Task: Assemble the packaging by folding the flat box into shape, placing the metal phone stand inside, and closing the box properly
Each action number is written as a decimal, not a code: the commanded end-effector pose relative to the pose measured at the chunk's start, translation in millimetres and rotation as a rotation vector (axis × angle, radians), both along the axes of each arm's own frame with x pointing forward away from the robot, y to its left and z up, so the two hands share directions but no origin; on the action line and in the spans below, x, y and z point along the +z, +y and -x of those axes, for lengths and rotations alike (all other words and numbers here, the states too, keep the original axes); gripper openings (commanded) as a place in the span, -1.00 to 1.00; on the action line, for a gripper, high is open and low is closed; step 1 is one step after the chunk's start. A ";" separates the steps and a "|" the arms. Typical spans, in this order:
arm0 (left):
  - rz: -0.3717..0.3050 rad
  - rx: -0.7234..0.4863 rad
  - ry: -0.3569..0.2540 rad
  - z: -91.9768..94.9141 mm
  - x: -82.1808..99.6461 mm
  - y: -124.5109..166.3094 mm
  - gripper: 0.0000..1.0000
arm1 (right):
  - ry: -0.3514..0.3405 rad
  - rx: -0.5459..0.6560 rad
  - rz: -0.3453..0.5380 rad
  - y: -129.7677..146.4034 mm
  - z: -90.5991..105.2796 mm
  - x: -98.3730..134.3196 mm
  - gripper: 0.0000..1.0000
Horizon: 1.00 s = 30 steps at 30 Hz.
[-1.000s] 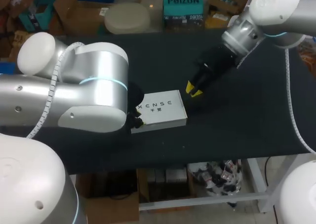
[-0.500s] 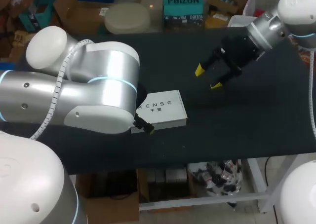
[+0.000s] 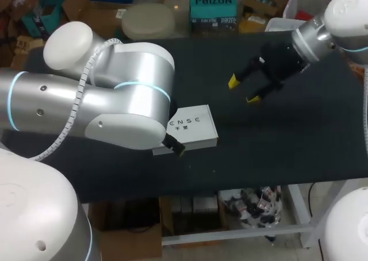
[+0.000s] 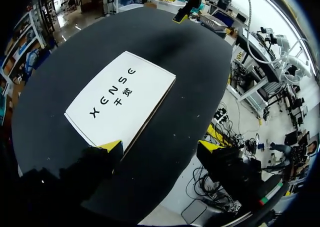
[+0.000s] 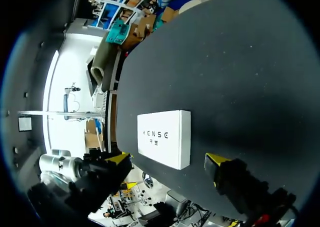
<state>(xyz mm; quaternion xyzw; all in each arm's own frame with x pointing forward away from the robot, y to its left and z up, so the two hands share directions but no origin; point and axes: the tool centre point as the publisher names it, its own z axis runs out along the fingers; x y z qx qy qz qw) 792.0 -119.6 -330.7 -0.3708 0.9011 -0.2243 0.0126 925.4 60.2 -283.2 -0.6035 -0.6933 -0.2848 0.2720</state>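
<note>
A closed white box (image 3: 195,126) with dark lettering lies flat on the black table (image 3: 287,146), near its front edge. My left arm's bulk hides the box's left end in the head view. Only one yellow fingertip (image 3: 180,150) shows there, at the box's front edge. In the left wrist view my left gripper (image 4: 161,147) is open above the near corner of the box (image 4: 120,104), holding nothing. My right gripper (image 3: 244,90) hangs open and empty in the air, well to the back right of the box. The right wrist view shows the gripper (image 5: 167,160) and the box (image 5: 165,137) ahead between its spread fingers. No phone stand is visible.
My left arm's large elbow (image 3: 126,100) covers much of the table's left half. Bare black surface spreads to the right of the box and under my right gripper. The table's front edge (image 3: 259,183) runs close in front of the box.
Both grippers have opened. My right gripper has pulled away from the box's right end, up and to the back right. My left arm has shifted right, its fingertip now at the box's front edge.
</note>
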 end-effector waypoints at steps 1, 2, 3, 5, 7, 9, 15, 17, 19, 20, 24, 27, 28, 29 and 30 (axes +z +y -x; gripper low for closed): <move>-0.023 0.078 0.034 2.8 3.8 -9.5 1.00 | -0.101 -0.019 -0.043 -22.2 9.2 4.8 1.00; -0.029 0.063 0.027 6.3 3.3 -11.9 1.00 | -0.136 -0.009 -0.050 -26.3 9.0 6.4 1.00; -0.033 0.109 0.040 8.6 3.3 -12.9 1.00 | -0.161 -0.010 -0.057 -30.5 8.9 7.9 1.00; -0.053 0.146 0.048 12.6 2.0 -16.5 1.00 | -0.218 0.005 -0.070 -37.7 7.1 9.6 1.00; -0.060 0.191 0.060 15.3 0.3 -19.1 1.00 | -0.263 0.020 -0.070 -43.7 4.2 10.0 1.00; -0.055 0.208 0.078 17.5 -1.1 -20.2 1.00 | -0.297 0.036 -0.082 -49.2 1.8 9.9 1.00; -0.051 0.234 0.100 18.6 -11.3 -16.8 1.00 | -0.361 0.038 -0.094 -66.1 -2.0 8.9 1.00; -0.054 0.244 0.114 19.8 -15.9 -18.2 1.00 | -0.379 0.041 -0.085 -70.9 -2.3 8.8 1.00; -0.055 0.274 0.140 20.6 -21.2 -21.4 1.00 | -0.388 0.052 -0.085 -77.3 -4.3 7.9 1.00; -0.062 0.294 0.145 21.1 -23.5 -23.7 1.00 | -0.393 0.070 -0.091 -79.7 -5.4 7.3 1.00; -0.086 0.368 0.164 25.2 -31.5 -36.2 1.00 | -0.381 0.154 -0.105 -88.9 -10.8 5.2 1.00; -0.140 0.539 0.158 23.6 -38.2 -41.0 1.00 | -0.381 0.154 -0.105 -88.9 -10.8 5.2 1.00; -0.140 0.539 0.158 23.6 -38.2 -41.0 1.00 | -0.381 0.154 -0.105 -88.9 -10.8 5.2 1.00; -0.140 0.539 0.158 23.6 -38.2 -41.0 1.00 | -0.381 0.154 -0.105 -88.9 -10.8 5.2 1.00; -0.140 0.539 0.158 23.6 -38.2 -41.0 1.00 | -0.381 0.154 -0.105 -88.9 -10.8 5.2 1.00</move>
